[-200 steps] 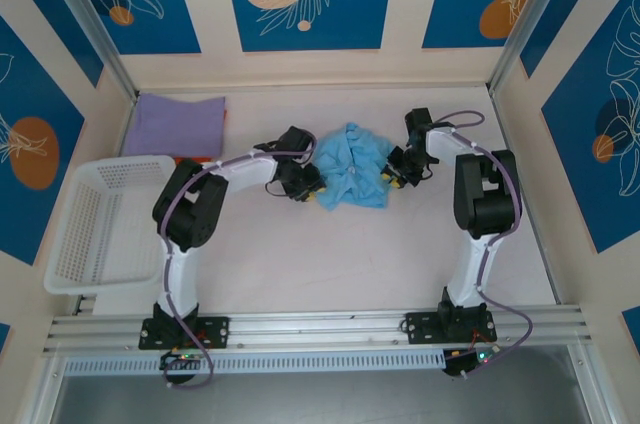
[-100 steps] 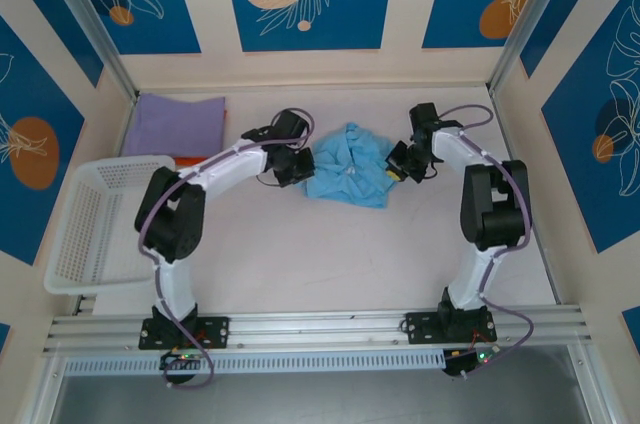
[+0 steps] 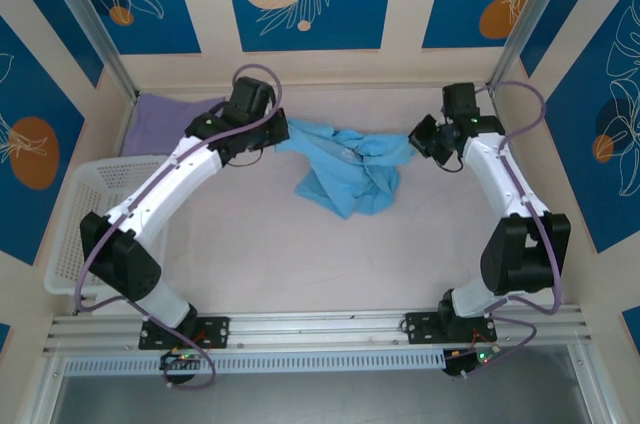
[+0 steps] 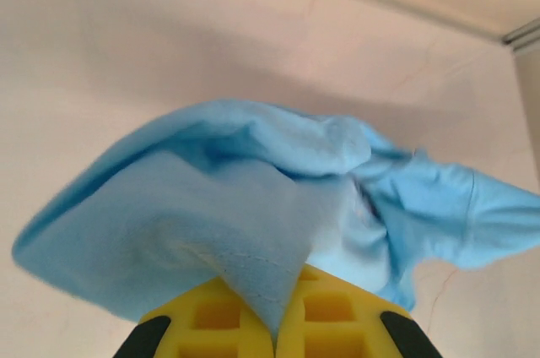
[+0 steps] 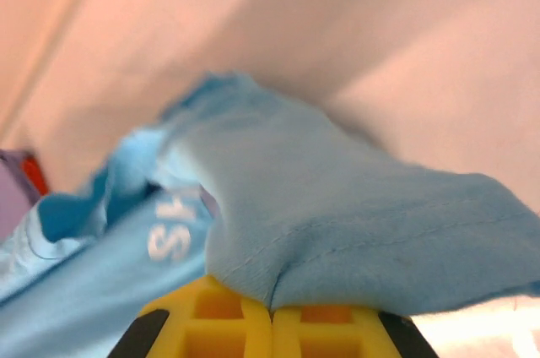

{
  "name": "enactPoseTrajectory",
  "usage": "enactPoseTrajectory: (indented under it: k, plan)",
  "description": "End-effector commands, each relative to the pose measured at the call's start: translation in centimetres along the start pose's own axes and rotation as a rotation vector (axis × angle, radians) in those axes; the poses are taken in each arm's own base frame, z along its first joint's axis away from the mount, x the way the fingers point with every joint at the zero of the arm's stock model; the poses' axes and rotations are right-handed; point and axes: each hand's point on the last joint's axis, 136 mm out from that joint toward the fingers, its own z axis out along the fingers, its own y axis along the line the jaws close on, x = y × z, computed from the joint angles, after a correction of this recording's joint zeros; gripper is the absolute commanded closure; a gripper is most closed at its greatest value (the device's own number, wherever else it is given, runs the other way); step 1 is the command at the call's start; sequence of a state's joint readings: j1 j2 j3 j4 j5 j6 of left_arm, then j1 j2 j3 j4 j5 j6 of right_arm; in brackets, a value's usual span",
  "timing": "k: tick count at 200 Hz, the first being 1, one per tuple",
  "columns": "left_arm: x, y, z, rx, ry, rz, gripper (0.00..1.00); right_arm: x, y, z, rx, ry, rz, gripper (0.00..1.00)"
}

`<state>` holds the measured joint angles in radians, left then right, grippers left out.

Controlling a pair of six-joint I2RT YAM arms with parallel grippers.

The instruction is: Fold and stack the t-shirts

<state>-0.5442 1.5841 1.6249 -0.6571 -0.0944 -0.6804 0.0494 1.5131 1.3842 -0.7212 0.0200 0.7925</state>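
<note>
The sky-blue t-shirt (image 3: 345, 169) hangs stretched between both grippers above the middle of the table, its bulk sagging down toward the front. My left gripper (image 3: 278, 134) is shut on its left end; in the left wrist view the blue cloth (image 4: 253, 206) is pinched between the yellow pads (image 4: 219, 316). My right gripper (image 3: 418, 142) is shut on the right end; the cloth (image 5: 354, 214) with white lettering (image 5: 169, 240) runs from its yellow pads (image 5: 228, 324). The lavender t-shirt (image 3: 170, 124) lies folded flat at the back left corner.
A white mesh basket (image 3: 95, 219) stands at the table's left edge, under the left arm. An orange-red item (image 3: 190, 159) peeks out below the lavender shirt. Walls with blue panels close the back and sides.
Both grippers have risen and drawn apart, left going left and back, right going right and back. The blue shirt went from a crumpled heap to a lifted, stretched span.
</note>
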Motion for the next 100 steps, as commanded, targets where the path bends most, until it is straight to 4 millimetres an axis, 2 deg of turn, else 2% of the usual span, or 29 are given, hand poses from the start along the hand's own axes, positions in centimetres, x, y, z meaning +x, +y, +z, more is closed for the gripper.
enactPoseTrajectory:
  k: [1, 15, 44, 69, 100]
  plan:
    - [-6.6, -1.5, -5.8, 0.01, -0.213, 0.065, 1.0, -4.3, 3.6, -5.0, -0.087, -0.171, -0.004, 1.0]
    - [-9.4, -2.4, -8.1, 0.031, -0.288, 0.077, 1.0, -6.0, 4.8, -7.0, -0.119, -0.224, 0.003, 1.0]
    - [-13.8, -4.3, -13.6, 0.089, -0.434, 0.124, 1.0, -9.3, 7.9, -13.3, -0.21, -0.369, -0.035, 1.0]
    - [-15.9, -6.1, -18.8, 0.168, -0.56, 0.171, 1.0, -10.8, 9.3, -18.9, -0.276, -0.495, -0.064, 1.0]
    - [-17.3, -7.7, -25.4, 0.279, -0.711, 0.204, 1.0, -11.0, 10.8, -24.8, -0.356, -0.619, -0.117, 1.0]
